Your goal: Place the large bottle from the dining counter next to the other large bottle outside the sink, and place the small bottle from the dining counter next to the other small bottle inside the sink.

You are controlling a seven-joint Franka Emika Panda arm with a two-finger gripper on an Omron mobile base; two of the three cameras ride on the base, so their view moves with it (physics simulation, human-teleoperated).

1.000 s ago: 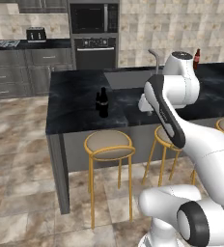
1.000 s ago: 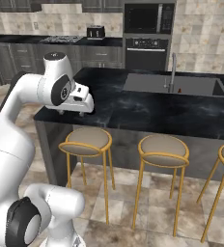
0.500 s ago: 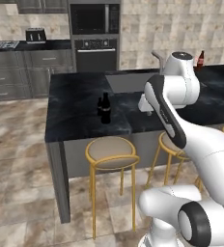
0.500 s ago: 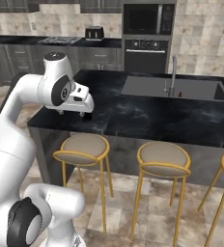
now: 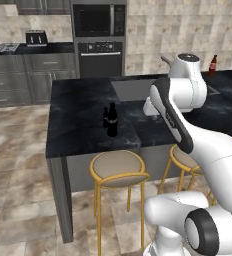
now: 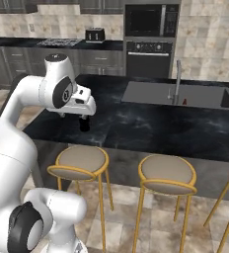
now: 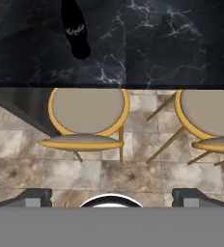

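Since the earlier frames the table has slid downward in the left base view, which suggests the base has driven closer to the table; the bottles seem not to have moved on it. The large bottle [image 5: 112, 120], tall and near-black with a pale band label, stands upright on the black marbled table [image 5: 83, 130], left of centre in the left base view, with the small bottle [image 5: 105, 117] just beside it on its left, partly overlapped. In the hand view the large bottle [image 7: 76, 30] appears at the upper left, seen from above, its neck pointing up the frame. The gripper [image 7: 111, 197] hangs short of the table's near edge, over the floor on the robot's side of the stools [image 7: 88, 116], its two fingertips [image 7: 33, 197] spread wide apart and holding nothing. The bottle's long axis is vertical, and it lies up and to the left of the gripper in the hand view, well apart from it. The next move probably calls for shifting the gripper that way and lowering it around the bottle's body. The brown bottle [image 5: 213, 64] with a red label stands far off at the upper right of the left base view, by the sink [image 5: 133, 89].
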